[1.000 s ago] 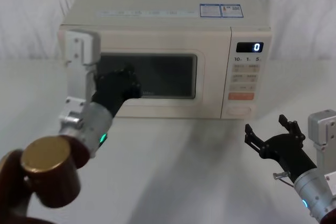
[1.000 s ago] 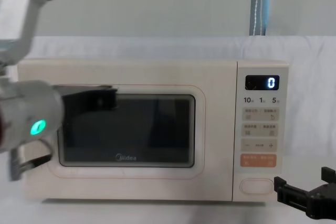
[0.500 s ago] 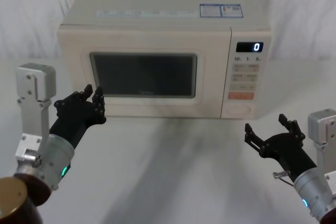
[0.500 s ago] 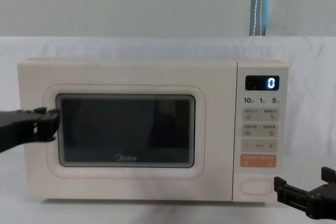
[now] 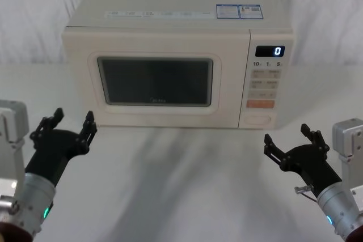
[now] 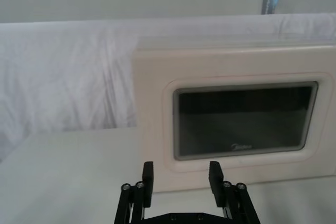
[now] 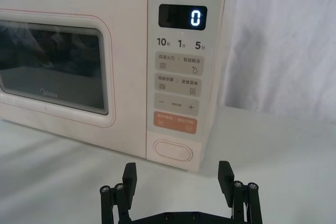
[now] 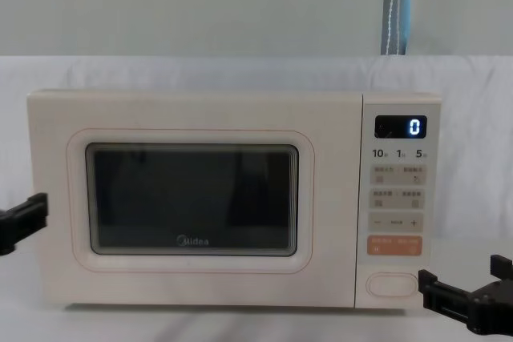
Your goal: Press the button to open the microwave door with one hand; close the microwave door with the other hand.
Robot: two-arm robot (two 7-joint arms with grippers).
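Both tools sit low over the tabletop (image 5: pixel 181 168) with fingers spread, holding nothing; left tool (image 5: pixel 64 128) is in front of the door's (image 5: pixel 156 80) left edge, apart from it; right tool (image 5: pixel 290 142) is in front of the button (image 5: pixel 258 120), not touching; the door is closed.

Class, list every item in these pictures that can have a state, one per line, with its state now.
Cream microwave door with dark window: shut.
Large cream oblong button: unpressed, untouched.
Digital display: lit, showing 0.
Left gripper: open, empty.
Right gripper: open, empty.
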